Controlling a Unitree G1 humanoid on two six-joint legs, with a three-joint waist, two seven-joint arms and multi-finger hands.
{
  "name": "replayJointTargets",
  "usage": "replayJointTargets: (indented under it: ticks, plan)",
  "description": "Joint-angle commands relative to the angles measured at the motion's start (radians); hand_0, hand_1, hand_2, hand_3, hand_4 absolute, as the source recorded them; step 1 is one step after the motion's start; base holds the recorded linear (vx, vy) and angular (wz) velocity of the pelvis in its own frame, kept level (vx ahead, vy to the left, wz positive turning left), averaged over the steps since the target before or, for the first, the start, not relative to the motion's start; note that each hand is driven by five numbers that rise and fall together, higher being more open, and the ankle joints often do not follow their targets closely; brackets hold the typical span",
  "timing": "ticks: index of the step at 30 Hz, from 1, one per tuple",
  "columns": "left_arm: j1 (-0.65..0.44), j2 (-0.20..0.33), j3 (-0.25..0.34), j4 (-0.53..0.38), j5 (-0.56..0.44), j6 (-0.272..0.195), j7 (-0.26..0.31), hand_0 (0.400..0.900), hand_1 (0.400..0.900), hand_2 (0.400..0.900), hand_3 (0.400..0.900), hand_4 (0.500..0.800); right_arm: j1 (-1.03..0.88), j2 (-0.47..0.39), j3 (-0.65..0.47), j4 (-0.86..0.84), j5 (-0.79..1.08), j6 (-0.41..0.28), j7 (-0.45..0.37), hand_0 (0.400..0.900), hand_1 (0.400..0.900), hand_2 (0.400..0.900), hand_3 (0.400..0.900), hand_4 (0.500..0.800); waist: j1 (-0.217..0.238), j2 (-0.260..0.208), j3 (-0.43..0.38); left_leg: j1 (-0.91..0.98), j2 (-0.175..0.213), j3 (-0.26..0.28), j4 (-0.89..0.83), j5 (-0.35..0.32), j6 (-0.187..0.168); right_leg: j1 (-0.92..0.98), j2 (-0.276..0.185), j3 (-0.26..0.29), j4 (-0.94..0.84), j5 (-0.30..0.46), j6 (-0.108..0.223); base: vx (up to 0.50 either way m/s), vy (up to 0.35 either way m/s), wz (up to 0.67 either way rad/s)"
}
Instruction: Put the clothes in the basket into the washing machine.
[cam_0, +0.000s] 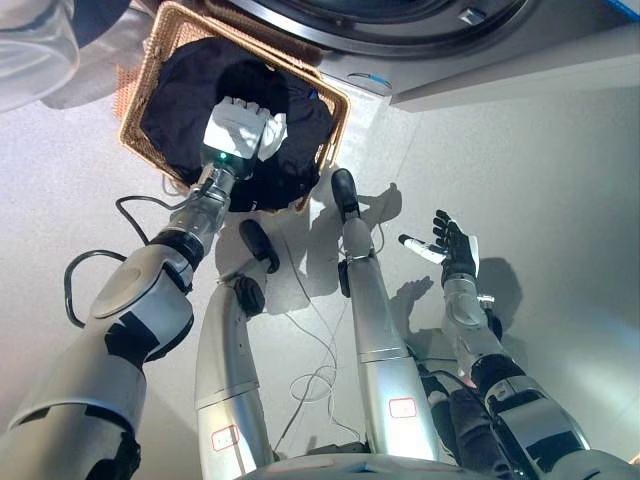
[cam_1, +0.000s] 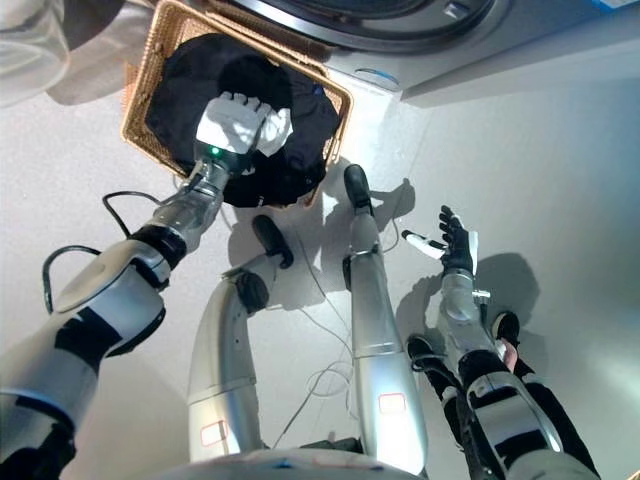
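Left hand (cam_0: 243, 128) is down in the wicker basket (cam_0: 140, 98), resting on the dark clothes (cam_0: 185, 85); fingers look curled into the fabric, though I can't tell if they actually have hold of it. Clothes are piled in the basket, which sits on the floor just beside the washing machine (cam_0: 400, 30) at the top edge. Right hand (cam_1: 452, 243) hangs over bare floor, well apart from the basket, fingers spread, holding nothing.

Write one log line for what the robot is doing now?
left robot hand: on dark clothes in basket | right robot hand: open, idle | washing machine: nearby
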Motion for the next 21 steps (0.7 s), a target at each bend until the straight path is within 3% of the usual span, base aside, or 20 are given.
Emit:
replayJointTargets:
  ticks: [1,8,9,10,11,12,21]
  plan:
    - [-0.030,0.063,0.002,0.003,0.048,0.023,0.053,0.900,0.900,0.900,0.900,0.800,0.126,-0.076,0.006,-0.098,0.056,-0.053,-0.031,0.900,0.900,0.900,0.900,0.800,-0.020,0.000,0.020,0.030,-0.014,-0.106,0.000,-0.029,-0.066,0.029,0.025,-0.043,0.152,-0.110,-0.040,-0.01,-0.017,-0.10]
    - [-0.039,0.088,0.004,-0.002,0.036,0.021,0.047,0.900,0.900,0.900,0.900,0.800,0.140,-0.079,0.004,-0.154,0.069,-0.070,-0.029,0.900,0.900,0.900,0.900,0.800,-0.019,-0.005,0.035,-0.048,0.003,-0.107,0.102,-0.068,-0.056,-0.051,0.048,-0.053,0.256,-0.144,-0.048,-0.01,-0.019,-0.09]
    - [-0.039,0.087,0.003,-0.002,0.036,0.021,0.047,0.867,0.867,0.867,0.867,0.780,0.140,-0.079,0.004,-0.154,0.069,-0.069,-0.029,0.900,0.900,0.900,0.900,0.800,-0.019,-0.005,0.035,-0.050,0.004,-0.107,0.104,-0.069,-0.056,-0.052,0.049,-0.053,0.257,-0.145,-0.048,0.00,-0.022,-0.04]
    - [-0.038,0.083,0.007,0.001,0.034,0.021,0.037,0.747,0.747,0.747,0.747,0.708,0.141,-0.080,0.003,-0.162,0.068,-0.071,-0.029,0.900,0.900,0.900,0.900,0.800,-0.020,-0.006,0.035,-0.059,0.006,-0.108,0.111,-0.071,-0.054,-0.064,0.050,-0.058,0.268,-0.149,-0.049,0.01,-0.031,0.00]
    - [-0.038,0.081,0.006,0.003,0.036,0.021,0.031,0.518,0.518,0.518,0.518,0.571,0.141,-0.081,0.001,-0.166,0.068,-0.071,-0.029,0.900,0.900,0.900,0.900,0.800,-0.021,-0.006,0.034,-0.064,0.006,-0.109,0.116,-0.073,-0.053,-0.069,0.052,-0.058,0.273,-0.150,-0.051,0.01,-0.032,-0.02]
    - [-0.038,0.081,0.008,0.004,0.036,0.020,0.028,0.400,0.400,0.400,0.400,0.500,0.143,-0.081,0.000,-0.169,0.067,-0.071,-0.029,0.900,0.900,0.900,0.900,0.800,-0.021,-0.007,0.033,-0.066,0.007,-0.108,0.116,-0.074,-0.052,-0.074,0.053,-0.059,0.273,-0.151,-0.051,0.01,-0.010,-0.06]
    - [-0.042,0.067,0.018,0.007,0.017,0.005,0.019,0.400,0.400,0.400,0.400,0.500,0.149,-0.073,-0.007,-0.159,0.068,-0.075,-0.031,0.900,0.900,0.900,0.900,0.800,-0.025,-0.009,0.012,-0.082,0.013,-0.110,0.130,-0.074,-0.053,-0.088,0.061,-0.071,0.282,-0.156,-0.059,0.00,-0.018,-0.01]
